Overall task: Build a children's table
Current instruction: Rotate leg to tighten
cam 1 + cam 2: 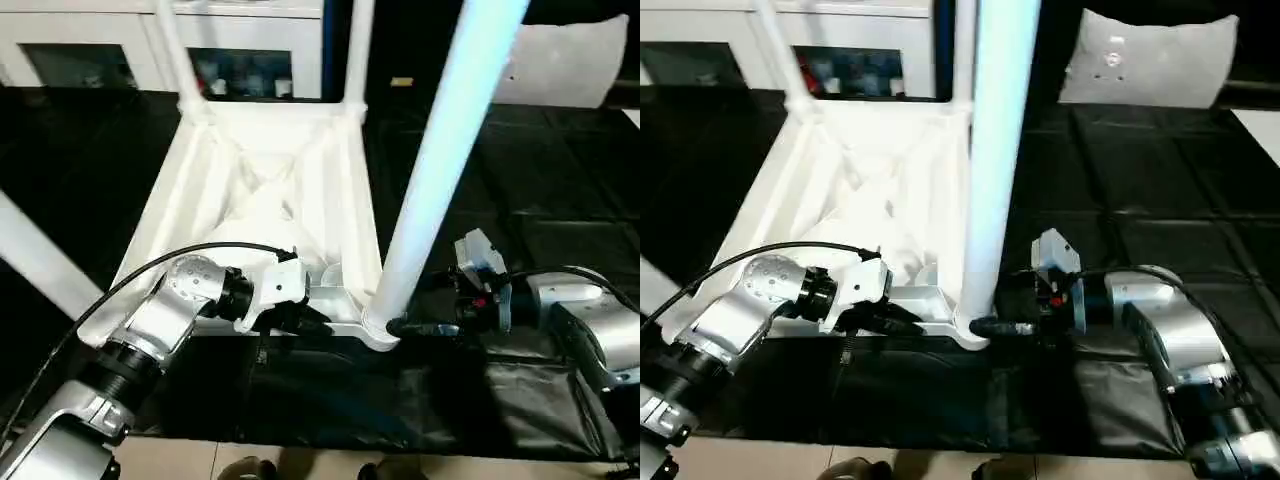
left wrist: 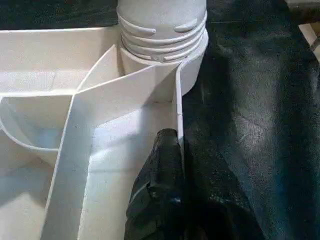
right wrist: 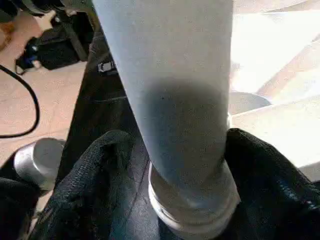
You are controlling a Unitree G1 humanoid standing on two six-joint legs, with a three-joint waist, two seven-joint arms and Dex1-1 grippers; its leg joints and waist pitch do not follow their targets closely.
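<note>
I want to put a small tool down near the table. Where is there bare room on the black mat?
Free: the black padded mat to the right of the upturned white plastic square top, beyond the right claw. Crowded: the near corner, where the left claw pinches the rim and the right claw flanks the white tube leg.

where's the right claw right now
In the left eye view the right claw is at the near right corner socket of the upturned table top, around the base of the standing leg.
</note>
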